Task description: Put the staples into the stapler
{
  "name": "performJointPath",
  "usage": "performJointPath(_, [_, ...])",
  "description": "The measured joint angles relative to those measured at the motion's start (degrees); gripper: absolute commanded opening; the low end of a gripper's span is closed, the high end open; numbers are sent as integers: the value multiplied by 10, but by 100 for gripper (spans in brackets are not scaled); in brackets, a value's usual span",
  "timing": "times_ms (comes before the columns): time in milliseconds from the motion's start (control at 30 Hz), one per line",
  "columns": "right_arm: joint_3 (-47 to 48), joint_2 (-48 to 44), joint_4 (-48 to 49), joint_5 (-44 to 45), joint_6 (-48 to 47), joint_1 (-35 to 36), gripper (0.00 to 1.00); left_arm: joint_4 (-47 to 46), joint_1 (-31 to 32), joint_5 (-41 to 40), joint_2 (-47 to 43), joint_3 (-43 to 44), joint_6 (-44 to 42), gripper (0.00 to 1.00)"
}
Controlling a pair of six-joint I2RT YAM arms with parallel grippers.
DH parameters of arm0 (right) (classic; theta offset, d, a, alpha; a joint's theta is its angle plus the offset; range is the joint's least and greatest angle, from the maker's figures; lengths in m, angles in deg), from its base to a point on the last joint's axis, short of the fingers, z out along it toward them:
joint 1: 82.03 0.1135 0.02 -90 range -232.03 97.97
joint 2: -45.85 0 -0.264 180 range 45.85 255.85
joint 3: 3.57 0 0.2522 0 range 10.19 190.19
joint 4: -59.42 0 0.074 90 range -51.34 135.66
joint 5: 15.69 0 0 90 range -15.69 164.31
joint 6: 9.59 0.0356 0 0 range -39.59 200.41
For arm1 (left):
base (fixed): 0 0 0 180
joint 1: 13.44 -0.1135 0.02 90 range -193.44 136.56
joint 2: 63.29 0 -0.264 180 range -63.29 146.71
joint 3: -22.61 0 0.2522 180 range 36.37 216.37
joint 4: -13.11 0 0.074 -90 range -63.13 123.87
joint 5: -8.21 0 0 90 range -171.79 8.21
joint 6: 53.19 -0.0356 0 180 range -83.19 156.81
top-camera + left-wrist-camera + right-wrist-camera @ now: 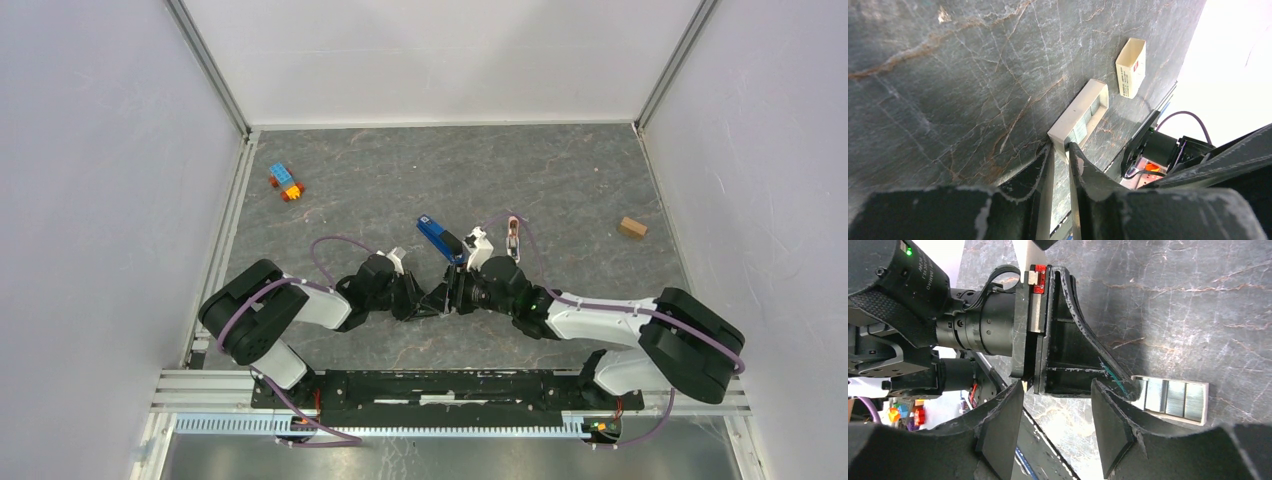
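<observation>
Left jaws narrow, pinching the end wall of the staple tray (1070, 120); right jaws apart, empty. Risk: thin wall slips or tray tips, spilling staples (1168, 396) across the bench (560, 180).

White walls (440, 50) enclose a grey marbled tabletop (560, 180)

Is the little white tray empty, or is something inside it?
Not empty. The white tray holds shiny silver staples, lying in blocks across its inside.

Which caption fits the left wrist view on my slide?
Left gripper pinches one end of a white tray of staples; a small box lies beyond.
</observation>
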Motion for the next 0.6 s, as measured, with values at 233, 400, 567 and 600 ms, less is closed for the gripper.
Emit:
performJointPath(233, [5,-2,-48,28,-34,0,59,1,0,0,0,1,0,24])
performJointPath(400, [9,21,-69,41,-50,0,60,2,0,-1,0,1,0,23])
performJointPath(567, [9,45,-71,47,-56,0,60,3,0,0,0,1,0,23])
performJointPath(600, [9,47,-71,49,-56,0,60,3,0,-1,0,1,0,23])
